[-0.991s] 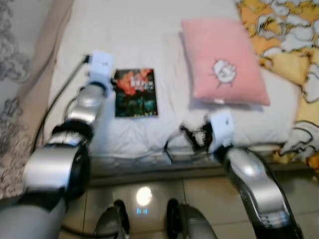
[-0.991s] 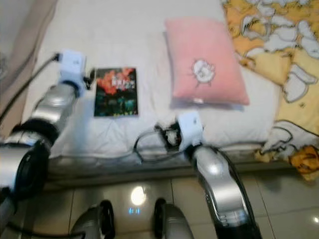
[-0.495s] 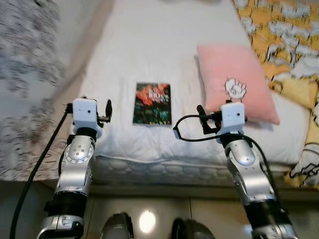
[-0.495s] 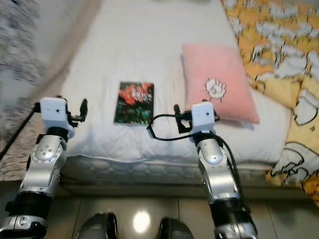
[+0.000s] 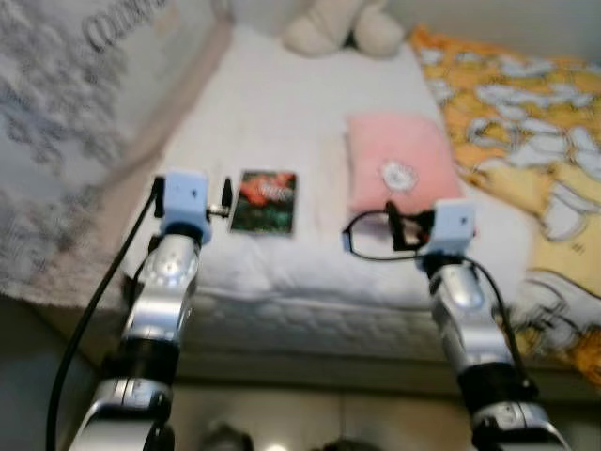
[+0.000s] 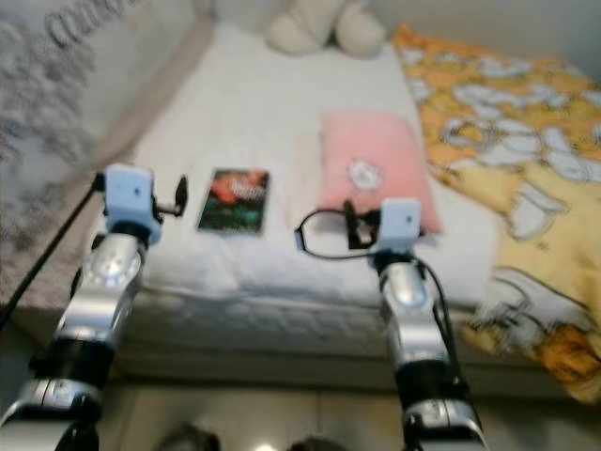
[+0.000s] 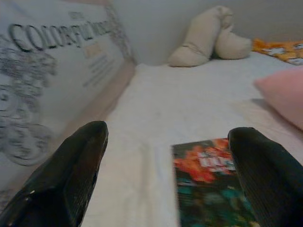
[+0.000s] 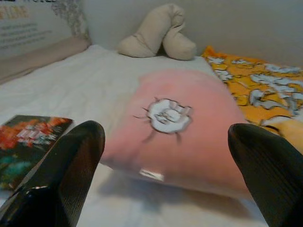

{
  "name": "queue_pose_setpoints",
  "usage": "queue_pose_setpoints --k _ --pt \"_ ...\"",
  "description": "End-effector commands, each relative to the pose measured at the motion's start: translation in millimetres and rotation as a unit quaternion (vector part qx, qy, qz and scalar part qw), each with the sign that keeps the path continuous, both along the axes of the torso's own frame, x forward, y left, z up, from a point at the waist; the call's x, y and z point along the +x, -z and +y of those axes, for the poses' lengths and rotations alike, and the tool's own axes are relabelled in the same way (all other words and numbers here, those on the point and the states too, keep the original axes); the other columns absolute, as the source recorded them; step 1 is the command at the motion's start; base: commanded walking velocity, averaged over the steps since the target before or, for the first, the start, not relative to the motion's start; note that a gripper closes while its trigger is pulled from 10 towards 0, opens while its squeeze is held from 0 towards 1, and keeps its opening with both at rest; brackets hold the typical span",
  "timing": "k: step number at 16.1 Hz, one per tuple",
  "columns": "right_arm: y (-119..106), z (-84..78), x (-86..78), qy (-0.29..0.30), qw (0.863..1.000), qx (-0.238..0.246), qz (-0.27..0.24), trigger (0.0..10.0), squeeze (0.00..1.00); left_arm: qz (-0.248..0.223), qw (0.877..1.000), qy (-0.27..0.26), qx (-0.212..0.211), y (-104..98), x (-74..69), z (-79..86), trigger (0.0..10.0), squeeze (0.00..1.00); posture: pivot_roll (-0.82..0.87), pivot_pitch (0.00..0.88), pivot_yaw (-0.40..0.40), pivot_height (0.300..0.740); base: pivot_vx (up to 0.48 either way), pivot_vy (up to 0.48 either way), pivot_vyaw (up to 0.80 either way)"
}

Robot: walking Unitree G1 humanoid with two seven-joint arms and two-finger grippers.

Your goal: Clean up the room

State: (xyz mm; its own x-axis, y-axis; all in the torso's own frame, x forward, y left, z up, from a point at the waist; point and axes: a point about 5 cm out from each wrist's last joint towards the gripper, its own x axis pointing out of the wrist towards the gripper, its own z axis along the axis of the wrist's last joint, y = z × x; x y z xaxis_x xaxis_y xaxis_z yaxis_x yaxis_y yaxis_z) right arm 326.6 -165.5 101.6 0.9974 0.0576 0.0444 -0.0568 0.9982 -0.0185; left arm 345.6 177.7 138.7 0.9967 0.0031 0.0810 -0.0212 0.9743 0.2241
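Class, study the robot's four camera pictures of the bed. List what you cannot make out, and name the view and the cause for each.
1. Book cover lettering: blurred in both eye views and the left wrist view.
2. Book's near corner, left wrist view: cut off by the bottom edge.
3. Cream plush toy: cut off by the top edge in the eye views.
4. Pink pillow label: blurred, right wrist view.

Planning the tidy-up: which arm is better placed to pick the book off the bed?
Left. The left gripper hovers open right beside the book, which lies ahead of its jaws. The right gripper faces the pink pillow instead.
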Motion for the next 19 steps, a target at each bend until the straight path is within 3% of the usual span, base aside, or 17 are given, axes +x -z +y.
queue_pose_setpoints --k 1,5,6,7,8,10,12,19 --pt "-1 4.3 0.9 -0.011 1.0 -0.001 -0.004 10.0 1.0 0.013 1.0 -0.008 0.0 6 0.3 4.5 10.0 1.0 -0.06 0.0 -0.04 0.736 0.0 -0.45 0.0" --pt "-4 5.9 2.4 -0.025 0.999 -0.028 -0.018 10.0 1.0 0.039 0.999 -0.002 -0.005 14 1.7 8.5 10.0 1.0 -0.07 0.0 -0.041 0.736 0.0 -0.45 0.0" --pt "-1 8.7 4.1 -0.033 0.997 -0.063 -0.005 10.0 1.0 0.042 0.999 -0.004 -0.005 14 3.7 10.0 10.0 1.0 -0.07 0.0 -0.041 0.736 0.0 -0.446 0.0" --pt "-4 15.9 3.3 -0.058 0.995 -0.076 -0.021 10.0 0.0 0.039 0.999 0.001 0.004 14 4.0 8.7 10.0 1.0 -0.07 0.0 -0.041 0.736 0.0 -0.424 0.0" --pt "-4 21.4 3.4 -0.072 0.996 -0.051 -0.012 10.0 0.0 0.04 0.999 0.009 0.003 16 3.0 5.4 10.0 0.0 -0.06 0.0 -0.04 0.736 0.0 0.0 0.0" --pt "0 23.3 3.5 -0.069 0.997 -0.032 0.002 10.0 0.0 0.038 0.999 0.003 -0.009 18 0.2 2.7 10.0 0.0 -0.06 0.0 -0.04 0.736 0.0 0.0 0.0" --pt "3 22.9 3.2 -0.059 0.998 -0.021 0.009 10.0 0.0 0.044 0.997 -0.002 -0.06 23 -4.5 -1.2 10.0 0.0 -0.06 0.0 -0.04 0.736 0.48 0.0 0.0" --pt "7 25.4 5.3 -0.065 0.997 -0.022 0.022 10.0 0.0 0.023 0.998 -0.002 -0.053 16 -4.2 -4.6 10.0 0.0 -0.05 0.0 -0.039 0.736 0.48 0.0 0.0"
